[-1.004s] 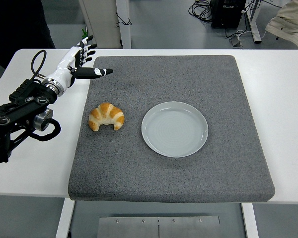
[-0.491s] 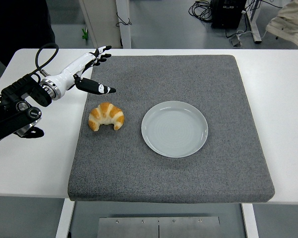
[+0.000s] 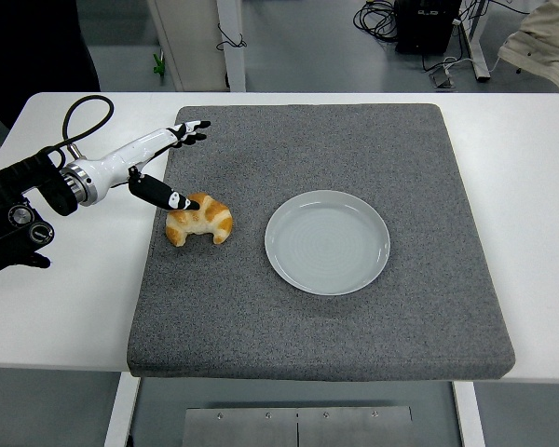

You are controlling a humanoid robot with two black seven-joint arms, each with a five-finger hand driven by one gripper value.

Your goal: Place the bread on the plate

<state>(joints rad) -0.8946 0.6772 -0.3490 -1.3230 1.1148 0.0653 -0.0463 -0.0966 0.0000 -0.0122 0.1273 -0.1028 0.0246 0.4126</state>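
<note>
The left hand (image 3: 164,164) hovers spread wide, holding nothing, thumb tip at the top of the croissant (image 3: 199,220), which lies on the grey mat (image 3: 401,317) just left of the empty plate (image 3: 327,242).

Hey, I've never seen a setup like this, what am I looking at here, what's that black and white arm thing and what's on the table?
This is one picture from a camera mounted high on a humanoid robot, looking down over its white table. The arm coming in from the left edge is the robot's own left arm, ending in a five-fingered left hand, white with black fingertips. Its fingers are spread, and its thumb tip sits at the top of a croissant, but nothing is grasped yet. The right arm is not in the picture. On the table lies a grey mat. On it are the croissant and, to its right and apart from it, an empty pale round plate. The job is to put the bread on that plate.
</note>
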